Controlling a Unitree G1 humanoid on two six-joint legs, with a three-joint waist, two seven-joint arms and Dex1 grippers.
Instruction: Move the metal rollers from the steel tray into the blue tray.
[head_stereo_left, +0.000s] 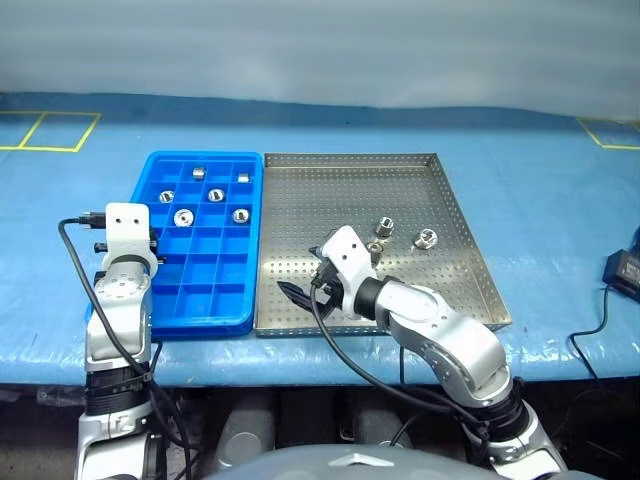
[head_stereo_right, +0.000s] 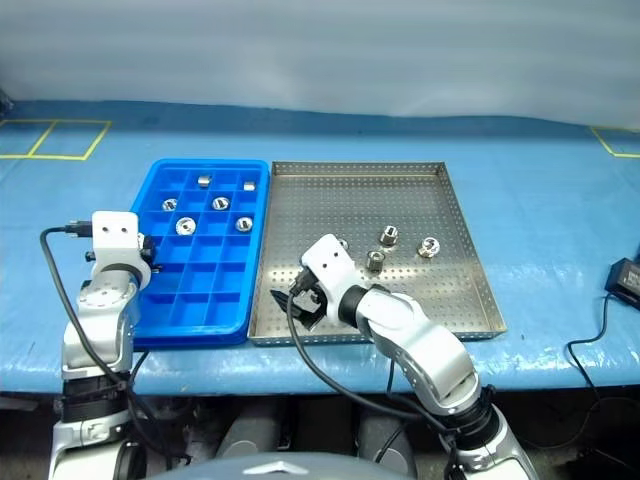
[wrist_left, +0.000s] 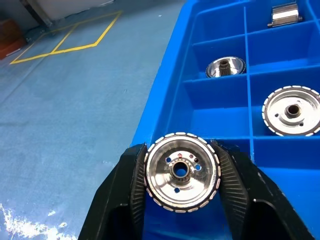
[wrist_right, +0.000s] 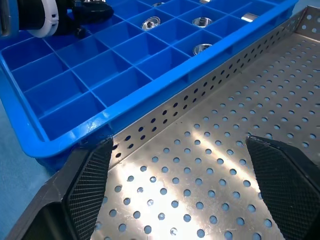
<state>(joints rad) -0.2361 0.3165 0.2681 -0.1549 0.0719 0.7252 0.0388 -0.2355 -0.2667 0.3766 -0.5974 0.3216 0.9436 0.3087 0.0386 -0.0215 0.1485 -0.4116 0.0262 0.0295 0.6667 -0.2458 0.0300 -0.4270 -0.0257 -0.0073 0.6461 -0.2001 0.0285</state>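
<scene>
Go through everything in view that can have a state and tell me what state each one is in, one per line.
left pincer: shut on a metal roller, over the blue tray's outer edge
right pincer: open, holding nothing, above the steel tray floor
blue tray: partly filled, a few compartments hold rollers
steel tray: four loose rollers left on it
held roller: clamped between both fingers, not yet released

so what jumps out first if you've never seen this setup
The blue tray with its grid of compartments, a few already holding metal rollers, sits edge to edge with the steel tray, where a few rollers lie on the perforated floor. The left gripper clamps one roller at the blue tray's outer edge. The right gripper hangs open over the steel tray.
</scene>
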